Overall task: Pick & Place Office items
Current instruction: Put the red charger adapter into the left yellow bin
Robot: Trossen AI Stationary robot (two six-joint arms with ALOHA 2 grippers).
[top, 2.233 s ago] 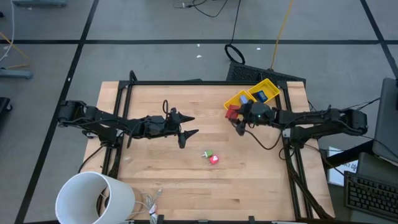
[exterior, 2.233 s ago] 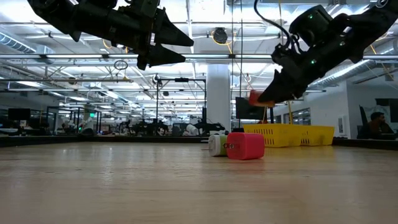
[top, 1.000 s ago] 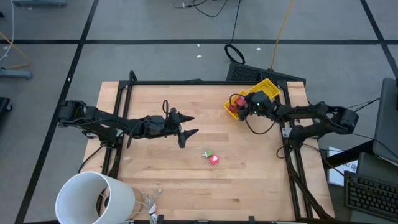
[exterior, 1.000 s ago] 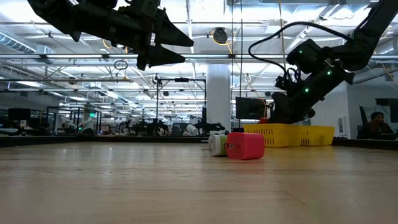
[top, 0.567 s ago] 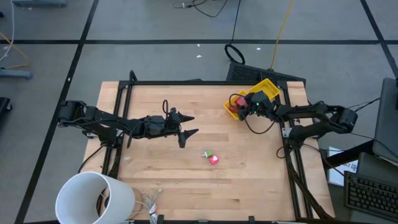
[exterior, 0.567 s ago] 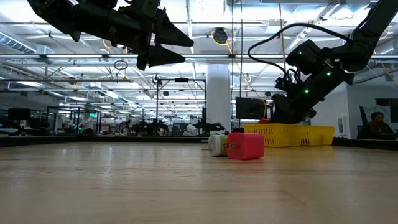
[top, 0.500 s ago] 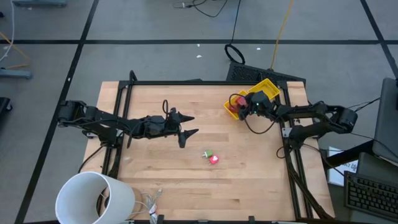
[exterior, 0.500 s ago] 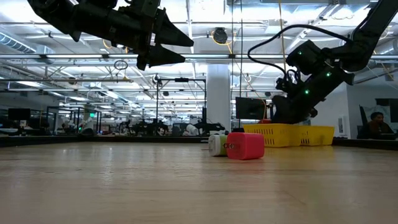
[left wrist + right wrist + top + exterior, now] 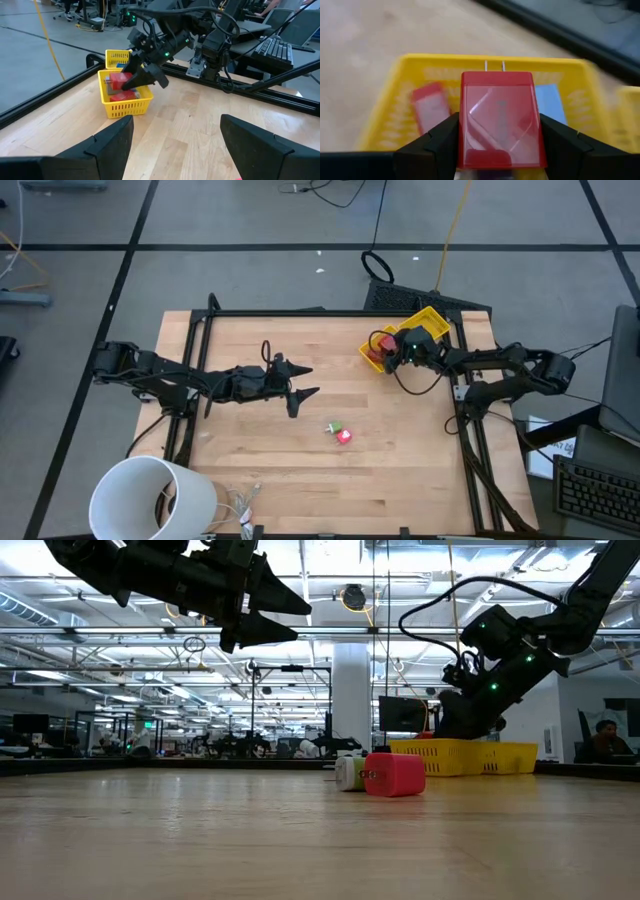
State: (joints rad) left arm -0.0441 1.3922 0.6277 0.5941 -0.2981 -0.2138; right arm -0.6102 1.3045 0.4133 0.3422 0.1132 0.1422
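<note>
My right gripper (image 9: 498, 131) is shut on a red block (image 9: 498, 112) with two metal prongs, low over the near yellow bin (image 9: 383, 340). That bin holds another red piece (image 9: 427, 102) and a blue piece (image 9: 547, 102). A second yellow bin (image 9: 426, 327) stands behind it. The pink-red bit (image 9: 344, 437) and the green bit (image 9: 336, 427) lie side by side on the table's middle. My left gripper (image 9: 304, 382) hangs open above the table, left of them. My right gripper pinches the red block by its two opposite side faces (image 9: 465, 120) between the two fingers (image 9: 435, 142). The block's broad face looks at the wrist camera and its prongs (image 9: 494, 65) point away. It hangs over the bin's inside; whether it touches the pieces below cannot be told.
A big white cylinder (image 9: 150, 498) stands at the table's near left corner, with cables (image 9: 240, 505) beside it. Black frame rails (image 9: 330, 312) run along the table's edges. Bare wood lies between the two arms and near the front edge.
Some two seconds ago my right gripper carried the red block across and down onto the near yellow bin. Through the last second it has stayed there. The left arm and the bits on the table have not moved.
</note>
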